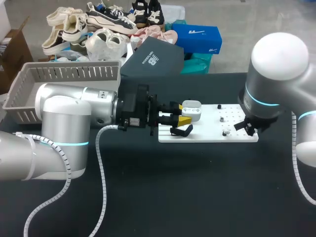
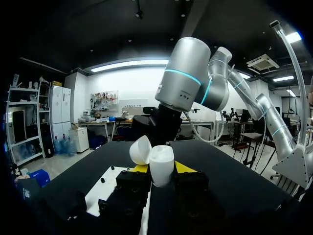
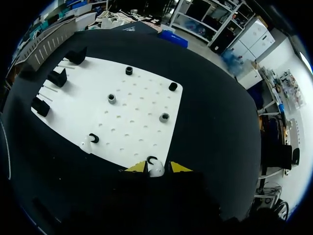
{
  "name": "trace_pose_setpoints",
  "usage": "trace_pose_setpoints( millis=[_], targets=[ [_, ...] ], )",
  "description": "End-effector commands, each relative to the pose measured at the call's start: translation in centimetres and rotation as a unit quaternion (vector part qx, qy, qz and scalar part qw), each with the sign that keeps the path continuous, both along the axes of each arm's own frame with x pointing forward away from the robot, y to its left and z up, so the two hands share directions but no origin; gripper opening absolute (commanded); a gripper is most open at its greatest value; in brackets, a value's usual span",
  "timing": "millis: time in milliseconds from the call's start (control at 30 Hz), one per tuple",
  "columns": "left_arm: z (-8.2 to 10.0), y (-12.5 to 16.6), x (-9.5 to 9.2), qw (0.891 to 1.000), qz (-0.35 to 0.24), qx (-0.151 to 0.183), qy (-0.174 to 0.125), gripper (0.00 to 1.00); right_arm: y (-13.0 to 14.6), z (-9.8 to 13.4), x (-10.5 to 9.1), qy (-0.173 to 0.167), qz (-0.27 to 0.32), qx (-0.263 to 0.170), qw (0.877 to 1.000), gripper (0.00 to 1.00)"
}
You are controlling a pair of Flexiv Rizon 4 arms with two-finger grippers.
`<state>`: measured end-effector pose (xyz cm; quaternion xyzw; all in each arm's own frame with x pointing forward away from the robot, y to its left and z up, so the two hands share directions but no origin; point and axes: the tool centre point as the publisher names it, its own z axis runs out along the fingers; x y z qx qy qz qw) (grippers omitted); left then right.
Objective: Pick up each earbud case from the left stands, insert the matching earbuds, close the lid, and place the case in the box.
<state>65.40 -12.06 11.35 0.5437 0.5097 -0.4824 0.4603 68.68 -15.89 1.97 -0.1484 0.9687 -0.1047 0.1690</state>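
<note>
Left gripper (image 2: 161,169) is shut on the case (image 2: 162,165), with a yellow tip on each side. The case is upright and its lid (image 2: 139,149) is swung open to one side. In the head view the case (image 1: 191,109) is held above the far left part of the white board (image 1: 207,137), off the stands (image 1: 183,131). The left arm comes in low across the table from the left.

Right gripper (image 3: 158,166) is down at the board's right end, and a white earbud (image 3: 155,170) sits right at it by a black ring holder. Can't tell whether it is gripped or the pincer is just around it. In the head view the right gripper (image 1: 246,126) is mostly hidden under its own wrist.

A second earbud (image 3: 86,144) lies on the board beside another ring holder (image 3: 93,138), between the stands and the right gripper. Four small round holders (image 3: 112,98) are spread over the middle of the board. Three black stands (image 3: 57,77) line the board's left end and none of them holds a case.

A grey basket (image 1: 64,74) is at the table's far left, behind the left arm.
</note>
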Motion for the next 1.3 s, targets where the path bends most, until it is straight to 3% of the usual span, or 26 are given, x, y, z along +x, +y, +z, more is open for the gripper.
trace_pose_setpoints(
  millis=[33,133,367,567,900,1300],
  targets=[
    [0.0,0.0,-0.1,1.000,0.002,0.000,-0.001,0.00,0.1,-0.1,0.1,0.002,-0.001,-0.001,1.000,0.11],
    [0.0,0.0,-0.1,1.000,0.002,0.000,-0.001,0.00,0.1,-0.1,0.1,0.003,-0.002,0.000,1.000,0.00],
    [0.0,0.0,-0.1,1.000,0.002,0.000,-0.001,0.00,0.2,0.2,-0.2,0.004,0.001,0.002,1.000,0.00],
    [0.0,0.0,-0.1,1.000,0.002,0.000,-0.001,0.00,0.5,1.9,-1.0,0.001,0.004,0.000,1.000,0.00],
    [0.0,0.0,-0.1,1.000,0.002,0.000,-0.001,0.00,2.2,9.2,-3.7,-0.052,0.020,0.004,0.998,0.00],
    [0.0,0.0,-0.1,1.000,0.002,0.000,-0.001,0.00,8.5,17.3,-6.6,-0.102,0.083,0.021,0.991,0.00]
  ],
)
